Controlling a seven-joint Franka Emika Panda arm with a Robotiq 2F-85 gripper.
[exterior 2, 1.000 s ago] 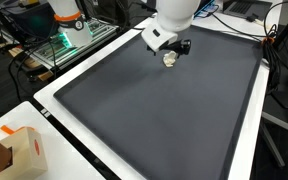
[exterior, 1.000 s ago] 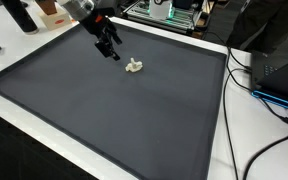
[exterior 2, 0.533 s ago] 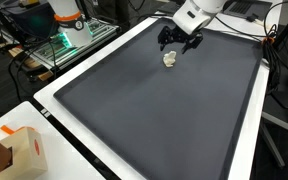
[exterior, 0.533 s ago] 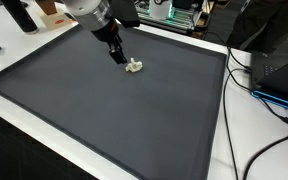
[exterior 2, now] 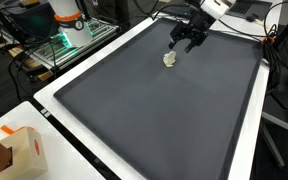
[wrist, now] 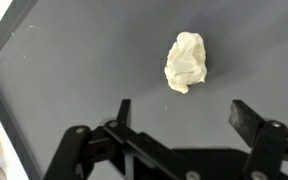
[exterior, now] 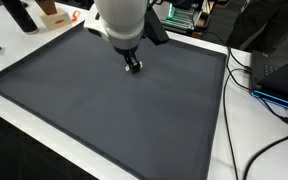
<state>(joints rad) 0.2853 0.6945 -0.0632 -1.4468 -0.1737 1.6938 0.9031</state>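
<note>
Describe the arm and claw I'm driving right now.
The arm is white with smooth, rounded casings. The claw is black, with two fingers built from slim hinged bars. No markings or cables on it show clearly.

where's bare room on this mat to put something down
Nearly all of the dark grey mat is bare, from its near edge up to the small crumpled cream lump. Crowded only at that lump, where the open jaws hang close, and off the mat by the black cables.
</note>
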